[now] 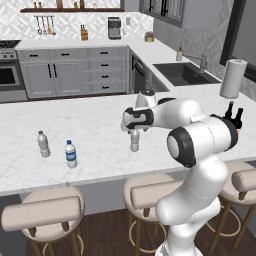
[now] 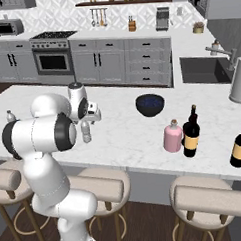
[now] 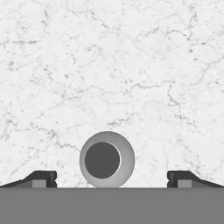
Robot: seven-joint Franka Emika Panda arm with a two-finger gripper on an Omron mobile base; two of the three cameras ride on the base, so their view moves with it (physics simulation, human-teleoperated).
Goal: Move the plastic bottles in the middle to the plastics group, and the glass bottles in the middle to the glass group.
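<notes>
the arm is bent forward over the marble desk (image 1: 90,130), with the wrist turned down so that the tool (image 3: 107,181) is pointed straight at the desk top. the tool is held spread wide, grasping nothing; its two dark fingertips (image 3: 41,178) are seen far apart on either side of the clear greyish water bottle (image 1: 134,140), whose round top is looked down upon between them in the hand view, not touched by either. this bottle is stood upright on the desk directly under the hand.

in the base views the fingers themselves are hidden behind the wrist and forearm, and the upper part of the bottle is covered by the hand. whether the fingertips are level with the cap or above it cannot be told.

to the left, well apart, the plastics group is stood near the desk's front edge: a clear greyish bottle (image 1: 44,144) and, just beside it, a blue-labelled bottle (image 1: 71,154). on the right side a pink bottle (image 2: 172,136) is placed just beside a dark wine bottle (image 2: 191,132), with a black glass bottle (image 2: 240,145) further right. a dark blue bowl (image 2: 150,105) is set behind them, and a paper towel roll (image 1: 233,78) near the sink (image 1: 185,74)
</notes>
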